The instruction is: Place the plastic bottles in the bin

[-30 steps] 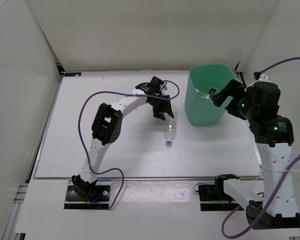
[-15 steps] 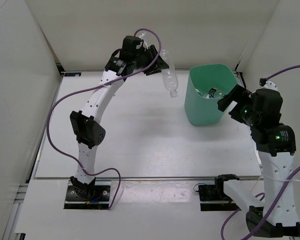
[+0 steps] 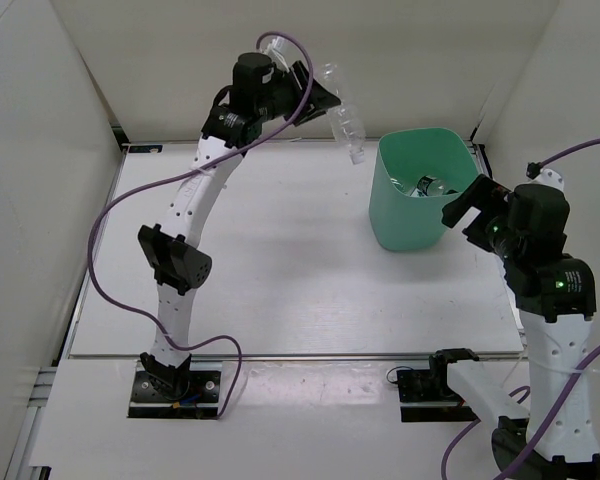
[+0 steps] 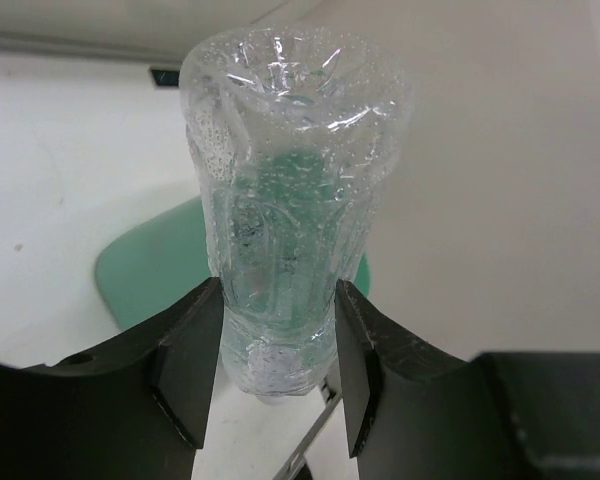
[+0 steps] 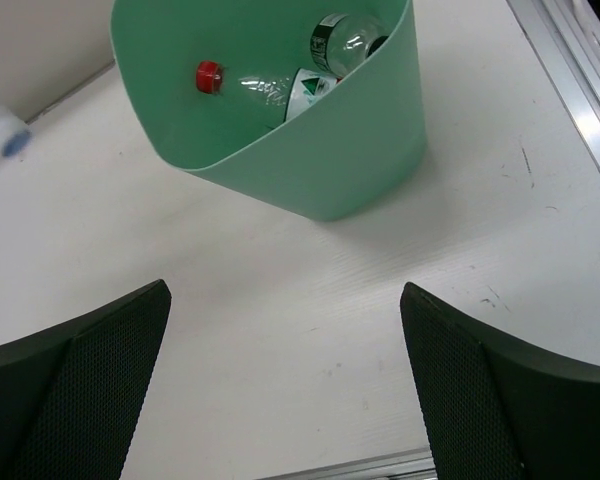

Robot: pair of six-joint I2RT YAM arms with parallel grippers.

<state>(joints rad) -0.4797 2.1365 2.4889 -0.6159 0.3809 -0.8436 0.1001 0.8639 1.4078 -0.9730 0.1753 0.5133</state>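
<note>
left gripper (image 3: 318, 96) pinches 1 clear bottle (image 3: 347, 122) in the air | right gripper (image 5: 290, 385) spread wide | 1 bin (image 5: 310, 170): at least 2 bottles (image 5: 342, 38) inside

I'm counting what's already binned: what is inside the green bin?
The right wrist view shows a red-capped bottle and a dark-labelled bottle inside the bin. Its near wall covers the bottom, so anything else there cannot be seen.
</note>
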